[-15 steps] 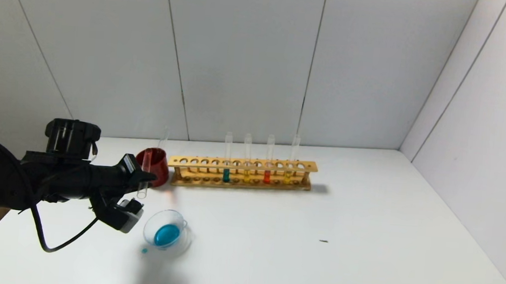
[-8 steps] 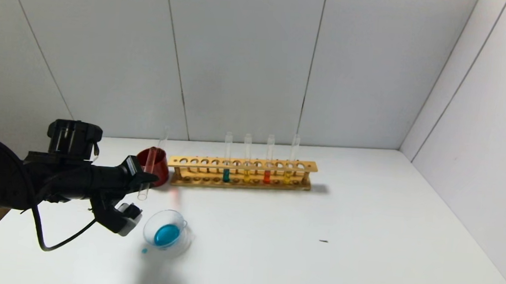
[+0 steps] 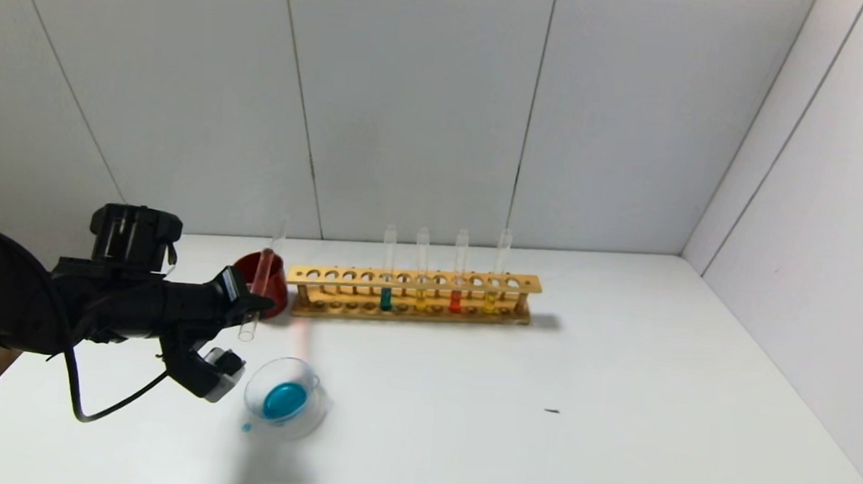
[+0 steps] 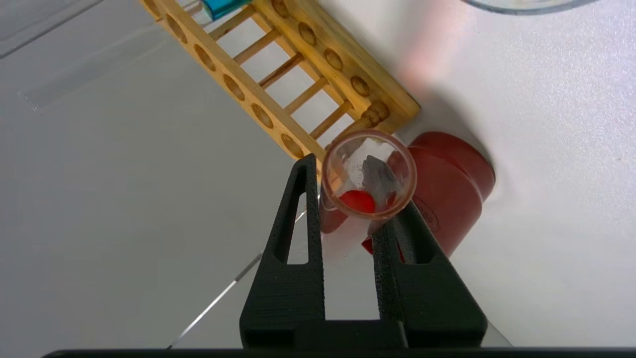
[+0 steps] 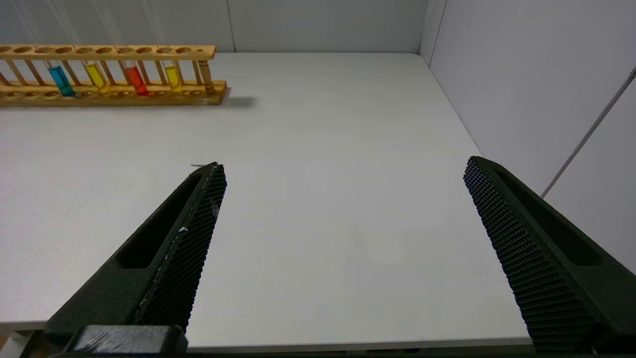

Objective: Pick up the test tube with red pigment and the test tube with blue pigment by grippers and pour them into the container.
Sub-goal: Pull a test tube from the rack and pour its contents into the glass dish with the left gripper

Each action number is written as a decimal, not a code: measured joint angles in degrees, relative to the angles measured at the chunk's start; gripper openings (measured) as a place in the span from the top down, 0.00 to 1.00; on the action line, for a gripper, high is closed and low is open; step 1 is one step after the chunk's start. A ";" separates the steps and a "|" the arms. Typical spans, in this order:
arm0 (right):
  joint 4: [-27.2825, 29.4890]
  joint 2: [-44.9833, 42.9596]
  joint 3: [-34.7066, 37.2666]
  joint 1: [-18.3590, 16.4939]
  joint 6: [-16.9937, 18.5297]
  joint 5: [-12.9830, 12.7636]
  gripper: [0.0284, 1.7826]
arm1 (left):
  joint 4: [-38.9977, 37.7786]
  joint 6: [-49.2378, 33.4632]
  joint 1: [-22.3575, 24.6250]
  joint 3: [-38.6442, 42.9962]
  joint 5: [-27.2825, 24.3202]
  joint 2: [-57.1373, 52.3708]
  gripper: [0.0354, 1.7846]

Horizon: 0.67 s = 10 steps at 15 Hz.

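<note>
My left gripper [image 3: 266,305] is shut on a clear test tube [image 3: 254,298] that leans with its top over the dark red cup [image 3: 273,288]. In the left wrist view that tube [image 4: 368,174] shows end-on between the fingers, with a red patch inside. The test tube with blue pigment [image 3: 386,298] and the test tube with red pigment [image 3: 455,301] stand in the wooden rack [image 3: 414,279]. The container [image 3: 285,399], a clear dish holding blue liquid, sits just in front of the left gripper. My right gripper [image 5: 344,164] hangs open over the table's near right edge, holding nothing.
Two yellow-liquid tubes [image 3: 420,300] [image 3: 490,301] also stand in the rack. Another clear tube [image 3: 279,233] leans in the red cup. A blue drop [image 3: 245,427] lies beside the dish and a dark speck [image 3: 552,411] to the right. White walls close the back and right.
The left arm has shifted slightly right, and the held tube has tipped a little further with its top toward the red cup.
</note>
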 joint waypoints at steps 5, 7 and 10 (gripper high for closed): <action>0.00 0.00 0.00 -0.02 -0.02 0.00 0.02 | 0.00 1.46 -0.94 -0.35 0.10 0.13 0.83; 0.00 0.00 0.00 -0.02 0.00 0.00 0.02 | 0.00 2.62 -1.51 -0.68 0.13 0.22 0.83; 0.00 0.00 0.00 -0.02 -0.02 0.00 0.02 | -0.02 4.28 -2.36 -1.44 0.21 0.52 0.83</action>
